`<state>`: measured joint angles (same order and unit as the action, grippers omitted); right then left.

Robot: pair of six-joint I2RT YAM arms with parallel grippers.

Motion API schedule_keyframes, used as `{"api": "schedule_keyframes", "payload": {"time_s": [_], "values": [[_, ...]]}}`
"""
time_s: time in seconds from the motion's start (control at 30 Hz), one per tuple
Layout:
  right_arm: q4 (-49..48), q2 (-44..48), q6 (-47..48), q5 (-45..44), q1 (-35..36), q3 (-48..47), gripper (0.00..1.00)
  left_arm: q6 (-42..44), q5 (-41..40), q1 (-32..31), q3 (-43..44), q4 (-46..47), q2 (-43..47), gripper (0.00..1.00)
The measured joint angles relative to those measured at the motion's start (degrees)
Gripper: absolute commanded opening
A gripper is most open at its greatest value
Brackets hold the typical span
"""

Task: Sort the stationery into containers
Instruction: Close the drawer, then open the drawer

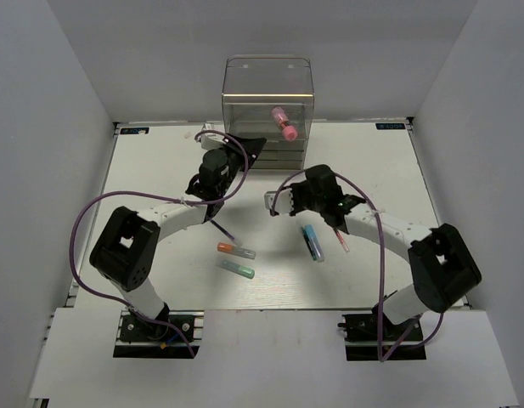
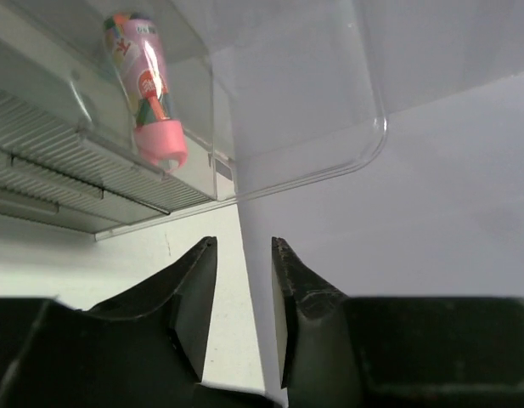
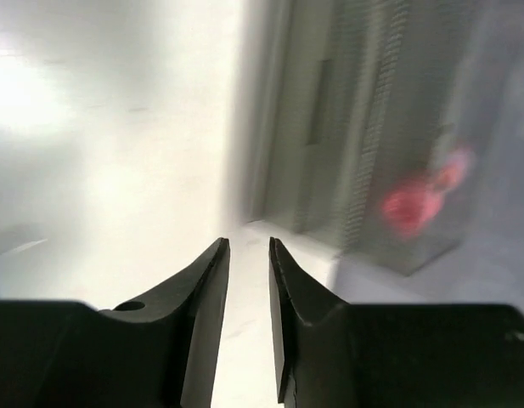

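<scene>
The clear organiser [image 1: 268,110] stands at the table's far edge with the pink stubby cylinder [image 1: 284,124] in its tall top compartment. My left gripper [image 1: 255,149] is at the organiser's lower left corner, slightly open and empty. In the left wrist view the gripper [image 2: 245,246] faces the organiser [image 2: 329,127], and the cylinder [image 2: 147,93] shows inside. My right gripper [image 1: 277,199] hovers mid-table, slightly open and empty, as the right wrist view [image 3: 249,246] shows. The light-blue marker [image 1: 312,241] and red pen [image 1: 340,238] lie under the right arm. The orange-tipped marker [image 1: 235,250], green-tipped marker [image 1: 236,269] and dark pen [image 1: 223,229] lie by the left arm.
White walls enclose the table on the left, right and back. The organiser's three shallow drawers [image 1: 278,153] sit under the top compartment. Purple cables loop over both arms. The right wrist view is blurred, with the organiser [image 3: 363,127] to its right.
</scene>
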<state>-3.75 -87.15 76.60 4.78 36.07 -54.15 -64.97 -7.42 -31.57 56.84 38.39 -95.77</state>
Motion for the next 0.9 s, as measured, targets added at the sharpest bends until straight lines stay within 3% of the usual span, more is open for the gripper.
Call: {"api": "schedule_keyframes", "payload": {"time_s": [0.07, 0.1, 0.13, 0.17, 0.33, 0.43, 0.47, 0.53, 0.57, 0.6, 0.7, 0.8, 0.87, 0.9], "values": [[0.2, 2.6, -2.9, 0.3, 0.0, 3.8, 0.33, -0.2, 0.0, 0.0, -0.5, -0.6, 0.0, 0.45], [-0.4, 4.1, -4.7, -0.5, 0.0, 6.5, 0.41, -0.2, -0.1, 0.0, -0.9, -0.7, 0.0, 0.45], [-2.2, 5.4, -7.6, -1.9, -0.1, 9.0, 0.81, -0.2, -0.1, 0.0, -1.2, -0.9, 0.0, 0.45], [-4.0, 6.5, -11.6, -4.8, -0.2, 11.2, 0.90, -0.2, 0.0, 0.0, -1.7, -1.1, 0.0, 0.45], [-8.0, 10.6, -30.2, -15.2, -2.2, 13.6, 0.90, -0.3, -0.3, 0.0, -4.4, -1.7, 0.0, 0.45], [-6.1, 13.6, -39.2, -14.5, -3.5, 11.2, 0.27, -0.3, -0.5, 0.0, -5.5, -1.5, -0.4, 0.52], [-5.6, 15.1, -42.7, -13.5, -3.7, 10.7, 0.01, -0.2, -0.6, 0.0, -5.7, -1.5, -0.6, 0.55], [-5.2, 17.8, -47.8, -11.5, -4.2, 10.4, 0.01, 0.1, -0.7, 0.0, -5.9, -1.5, -0.9, 0.66], [-5.1, 18.8, -49.9, -10.5, -4.5, 10.4, 0.09, 0.4, -0.6, 0.0, -5.9, -1.2, -1.2, 0.71], [-4.9, 19.7, -52.2, -9.3, -4.9, 10.4, 0.33, 0.5, -0.6, 0.0, -5.9, -1.1, -1.3, 0.74], [-4.8, 20.3, -56.5, -6.3, -6.5, 10.7, 0.55, 1.0, -0.5, 0.0, -6.6, -0.1, -1.7, 0.84], [-4.9, 20.3, -59.3, -4.2, -8.7, 12.2, 0.57, 1.4, -0.4, 0.0, -7.8, 1.9, -3.1, 0.95], [-4.5, 20.3, -60.8, -2.9, -10.7, 13.0, 0.57, 1.6, -0.2, 0.1, -7.9, 3.6, -5.3, 0.95], [-4.5, 20.2, -61.5, -2.3, -11.8, 13.3, 0.52, 1.8, 0.0, 0.2, -7.9, 4.3, -6.6, 0.95]]}}
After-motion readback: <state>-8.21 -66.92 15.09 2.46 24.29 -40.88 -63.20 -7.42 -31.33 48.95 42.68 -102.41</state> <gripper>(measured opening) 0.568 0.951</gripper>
